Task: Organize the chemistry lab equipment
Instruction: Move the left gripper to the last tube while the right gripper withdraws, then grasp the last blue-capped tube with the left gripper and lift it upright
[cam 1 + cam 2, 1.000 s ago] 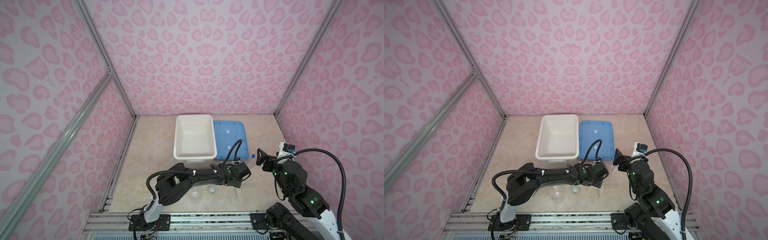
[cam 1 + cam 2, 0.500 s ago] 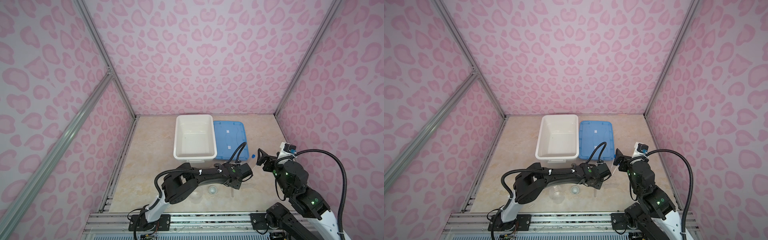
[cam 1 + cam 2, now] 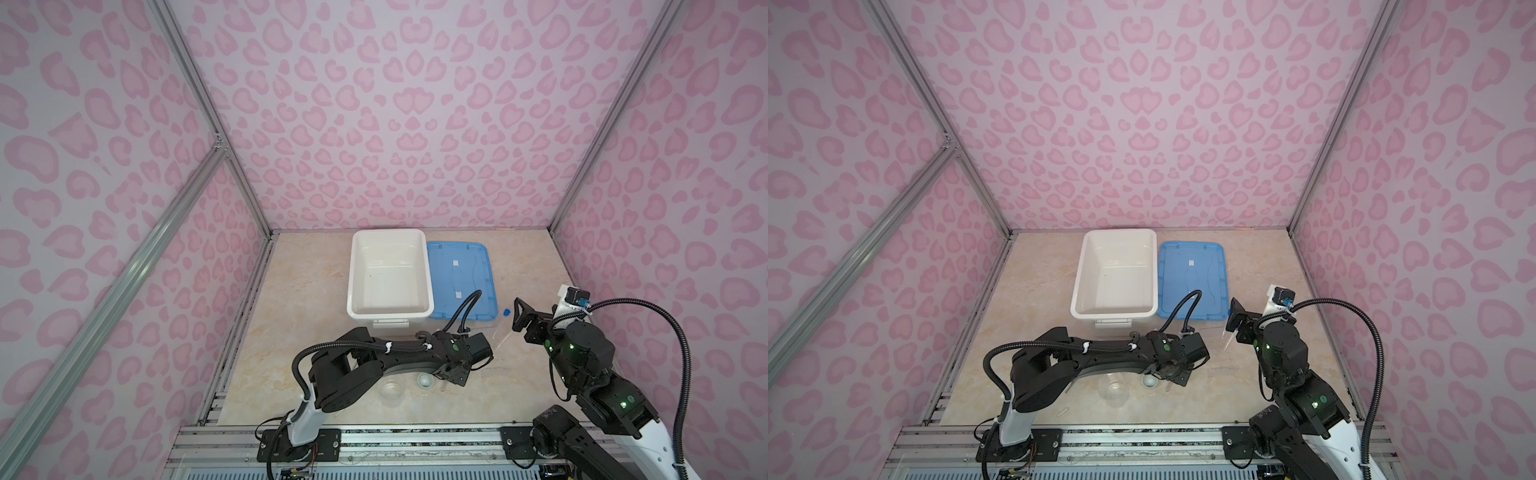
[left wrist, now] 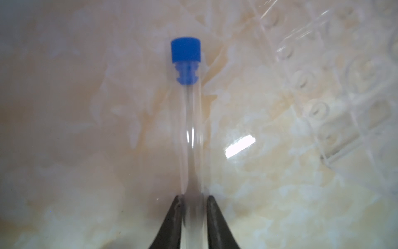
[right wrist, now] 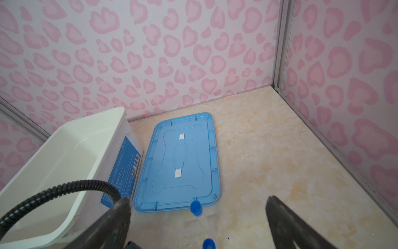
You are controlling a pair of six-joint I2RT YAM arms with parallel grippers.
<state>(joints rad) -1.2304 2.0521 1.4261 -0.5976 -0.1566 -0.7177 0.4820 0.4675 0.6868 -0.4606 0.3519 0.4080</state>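
A long clear tube (image 4: 192, 129) with a blue cap (image 4: 185, 50) lies on the marble table, and my left gripper (image 4: 193, 197) is shut on its lower end, one finger against each side. In both top views the left gripper (image 3: 455, 376) (image 3: 1177, 376) is low over the table's front middle. A small round dish (image 3: 426, 379) and a larger clear round vessel (image 3: 392, 390) sit just to its left. My right gripper (image 3: 519, 316) (image 5: 198, 199) hangs open above two more blue-capped tubes (image 5: 196, 208) (image 5: 208, 244), holding nothing.
The white bin (image 3: 390, 309) stands at the back middle with the flat blue lid (image 3: 461, 274) lying to its right. A clear plastic rack (image 4: 344, 86) lies beside the held tube. The left arm's cable loops over the lid's front edge.
The left gripper's jaws have closed in onto the tube, and its arm has shifted slightly toward the front. The right arm has not moved.
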